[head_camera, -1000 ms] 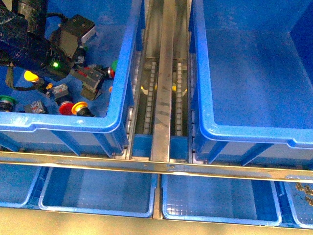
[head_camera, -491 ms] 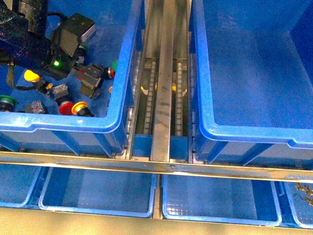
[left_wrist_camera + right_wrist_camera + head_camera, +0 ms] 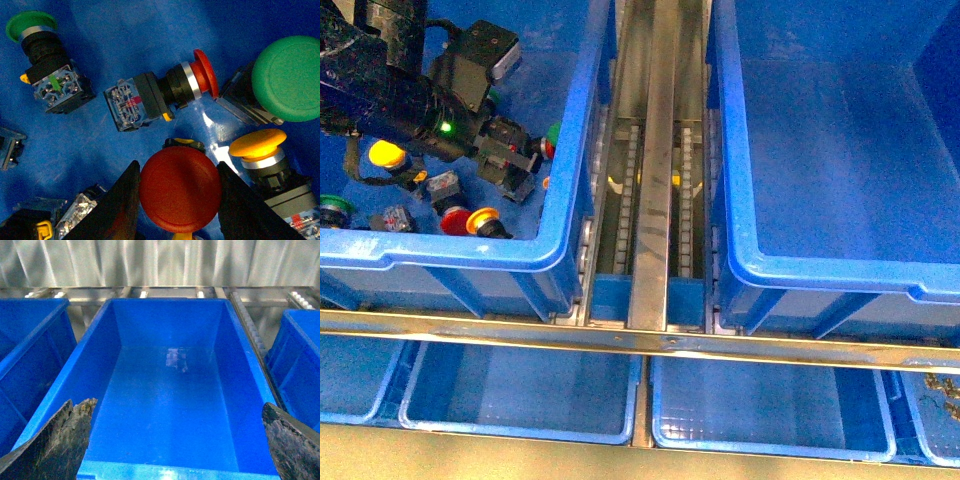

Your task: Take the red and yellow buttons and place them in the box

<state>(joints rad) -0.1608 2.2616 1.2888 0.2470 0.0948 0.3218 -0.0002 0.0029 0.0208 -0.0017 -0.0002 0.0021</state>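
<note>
In the left wrist view my left gripper [image 3: 179,200] is shut on the round cap of a red button [image 3: 180,186], one finger on each side. Below it lie another red button [image 3: 192,82] on its side and a yellow button [image 3: 257,145]. In the front view the left gripper [image 3: 512,158] is inside the left blue bin [image 3: 470,255], above the loose buttons. The box [image 3: 840,150], the big blue bin on the right, holds nothing. My right gripper [image 3: 175,450] is open over this box [image 3: 170,400]; the right arm is out of the front view.
Green buttons [image 3: 287,77] [image 3: 31,25] lie among the others. In the front view a yellow button [image 3: 386,153] and a red button [image 3: 455,222] rest on the left bin's floor. A metal roller rail [image 3: 655,150] runs between the two bins. Shallow blue trays [image 3: 520,395] sit below.
My left arm has shifted slightly up and to the right inside the left bin. The loose buttons and the right bin look the same.
</note>
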